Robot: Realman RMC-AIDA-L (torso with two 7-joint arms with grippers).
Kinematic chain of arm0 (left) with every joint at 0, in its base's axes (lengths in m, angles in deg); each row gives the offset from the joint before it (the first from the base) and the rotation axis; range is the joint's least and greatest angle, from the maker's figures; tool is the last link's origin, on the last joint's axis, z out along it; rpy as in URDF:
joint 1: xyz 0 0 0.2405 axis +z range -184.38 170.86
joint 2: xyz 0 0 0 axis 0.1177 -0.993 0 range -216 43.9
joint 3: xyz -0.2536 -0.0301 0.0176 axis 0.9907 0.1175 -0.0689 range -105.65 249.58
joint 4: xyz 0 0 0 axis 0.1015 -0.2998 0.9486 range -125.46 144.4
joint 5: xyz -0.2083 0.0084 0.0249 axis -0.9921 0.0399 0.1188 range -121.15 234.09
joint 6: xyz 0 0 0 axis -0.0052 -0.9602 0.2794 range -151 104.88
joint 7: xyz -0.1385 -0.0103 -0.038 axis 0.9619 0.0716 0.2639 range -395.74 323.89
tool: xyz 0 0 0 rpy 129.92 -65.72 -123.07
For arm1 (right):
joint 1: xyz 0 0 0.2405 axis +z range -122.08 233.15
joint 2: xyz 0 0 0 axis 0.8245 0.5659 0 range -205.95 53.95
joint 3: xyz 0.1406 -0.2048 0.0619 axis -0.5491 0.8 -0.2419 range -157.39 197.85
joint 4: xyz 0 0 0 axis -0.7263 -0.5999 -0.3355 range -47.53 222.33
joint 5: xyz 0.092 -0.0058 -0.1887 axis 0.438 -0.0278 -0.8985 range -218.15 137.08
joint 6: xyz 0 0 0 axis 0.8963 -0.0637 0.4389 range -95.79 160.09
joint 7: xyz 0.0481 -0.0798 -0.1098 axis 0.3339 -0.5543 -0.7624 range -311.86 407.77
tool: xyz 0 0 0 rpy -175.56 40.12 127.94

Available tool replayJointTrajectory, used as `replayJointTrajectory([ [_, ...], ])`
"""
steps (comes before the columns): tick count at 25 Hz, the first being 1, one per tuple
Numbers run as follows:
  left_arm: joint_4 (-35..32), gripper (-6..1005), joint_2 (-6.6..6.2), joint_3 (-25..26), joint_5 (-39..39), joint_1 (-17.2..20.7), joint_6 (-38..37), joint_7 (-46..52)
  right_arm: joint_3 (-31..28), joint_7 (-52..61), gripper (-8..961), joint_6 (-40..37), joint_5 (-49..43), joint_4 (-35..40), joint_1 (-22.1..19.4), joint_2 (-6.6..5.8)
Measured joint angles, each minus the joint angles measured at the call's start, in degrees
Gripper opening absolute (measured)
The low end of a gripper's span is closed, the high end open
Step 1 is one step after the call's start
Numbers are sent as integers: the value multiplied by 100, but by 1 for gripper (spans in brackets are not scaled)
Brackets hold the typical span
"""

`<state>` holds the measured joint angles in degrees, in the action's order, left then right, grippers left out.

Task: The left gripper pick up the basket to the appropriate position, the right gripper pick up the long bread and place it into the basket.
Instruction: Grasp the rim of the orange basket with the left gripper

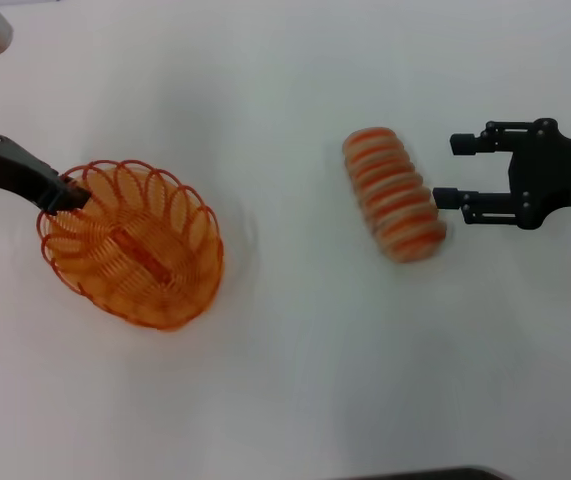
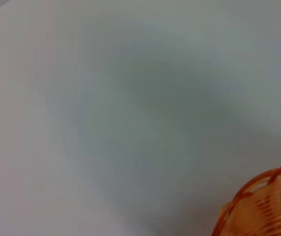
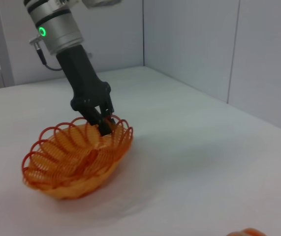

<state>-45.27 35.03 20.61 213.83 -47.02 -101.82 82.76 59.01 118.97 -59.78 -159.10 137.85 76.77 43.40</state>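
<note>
The orange wire basket (image 1: 133,243) sits on the white table at the left; it also shows in the right wrist view (image 3: 76,158) and partly in the left wrist view (image 2: 265,204). My left gripper (image 1: 68,195) is closing on the basket's far-left rim, seen clearly in the right wrist view (image 3: 103,123). The long bread (image 1: 393,194) lies on the table right of centre; a sliver shows in the right wrist view (image 3: 246,232). My right gripper (image 1: 453,170) is open just right of the bread, one finger near its lower end.
The white table (image 1: 295,380) spreads all around the basket and bread. Grey walls (image 3: 219,44) stand behind the table. A dark edge (image 1: 425,473) shows at the table's front.
</note>
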Motion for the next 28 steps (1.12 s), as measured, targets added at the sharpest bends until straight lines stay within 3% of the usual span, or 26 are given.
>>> replayJointTrajectory([
  [8, -163, 145, -48, -13, 46, -171, -426, 813, -142, -44, 711, 6, 149, -4, 4, 4],
  [10, -158, 137, -81, -52, 148, -329, -604, 1569, -196, -44, 711, 25, 211, -12, 4, 4],
  [17, -222, 109, -64, 12, 190, -518, -973, 2759, -251, -10, 712, 210, 466, -36, 13, 4],
  [28, -264, 90, 195, 556, -167, -424, -1042, 3105, -473, -4, 712, 499, 967, -177, 56, 12],
])
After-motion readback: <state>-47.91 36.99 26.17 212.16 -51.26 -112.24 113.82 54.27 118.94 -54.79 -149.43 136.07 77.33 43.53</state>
